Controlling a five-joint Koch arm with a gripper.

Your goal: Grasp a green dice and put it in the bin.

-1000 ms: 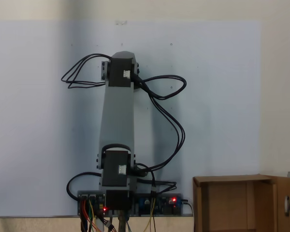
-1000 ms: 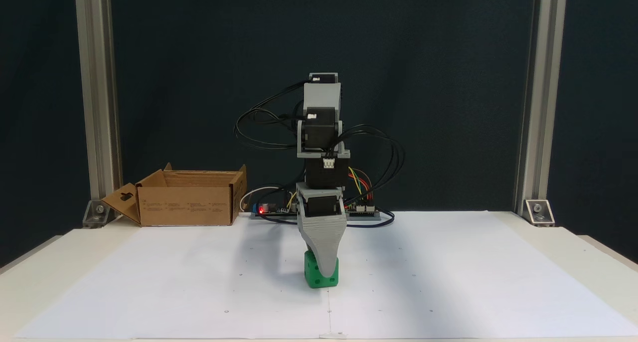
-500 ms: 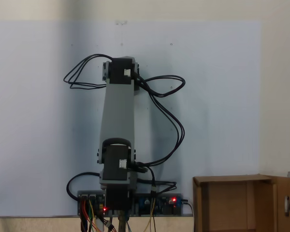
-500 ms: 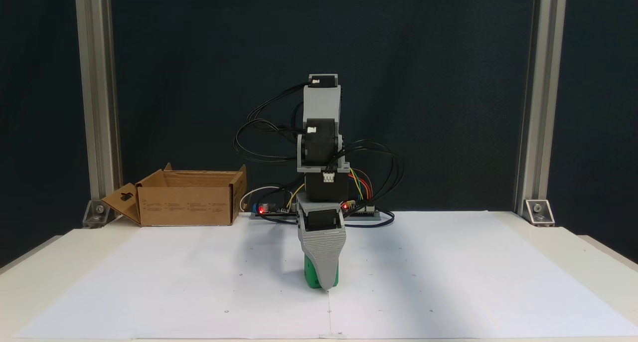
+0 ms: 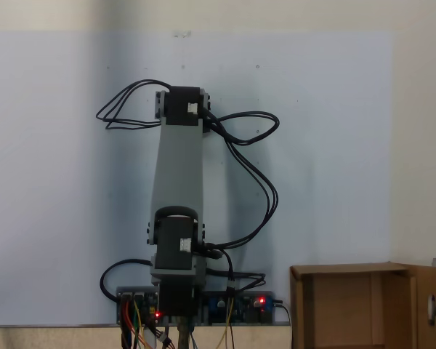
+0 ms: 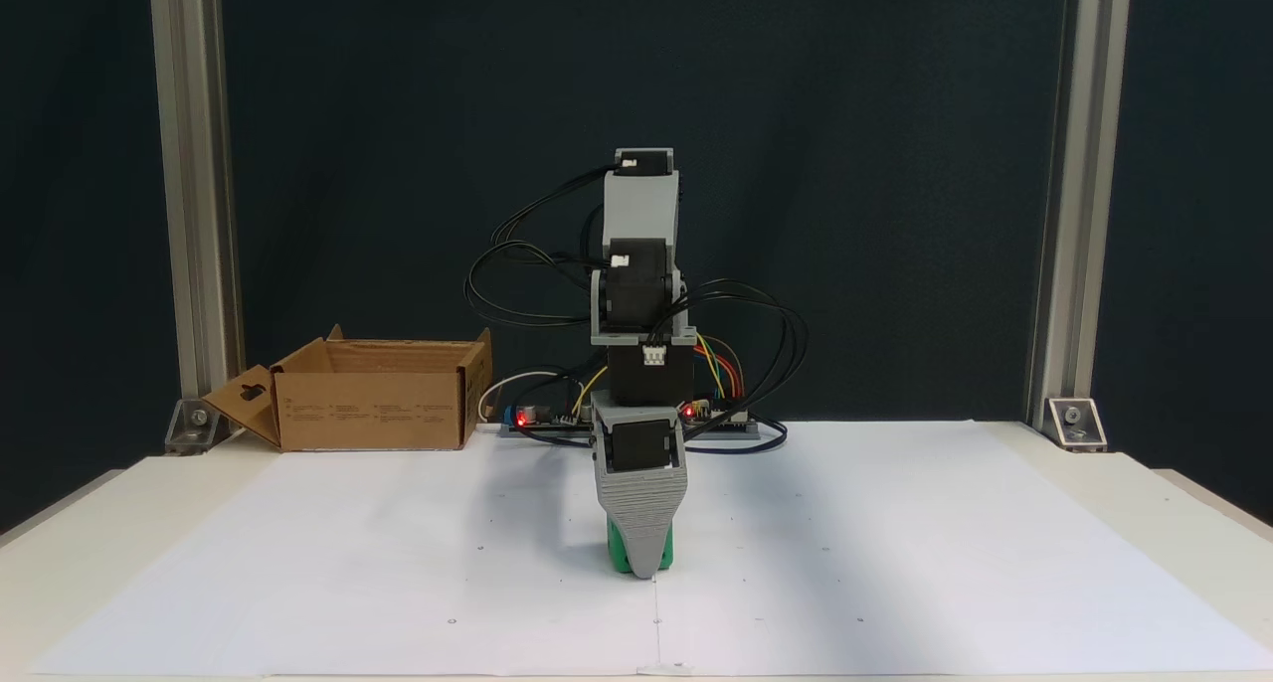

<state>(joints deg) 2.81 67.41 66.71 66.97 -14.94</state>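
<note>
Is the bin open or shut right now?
Open. The bin's flaps stand upright or splay outward in both fixed views, leaving its top uncovered. Whether anything lies inside, cannot tell.

One fixed view looks down from above, another faces the front; both share the arm and the bin.

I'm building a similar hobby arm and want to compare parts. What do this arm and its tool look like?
The arm has light grey printed links joined by black boxy servo motors with small white connectors. Loops of black cable hang off both sides, and red, yellow and green wires run toward the base board with red LEDs. The tool is a grey, ridged wedge tapering to a narrow tip.
</note>
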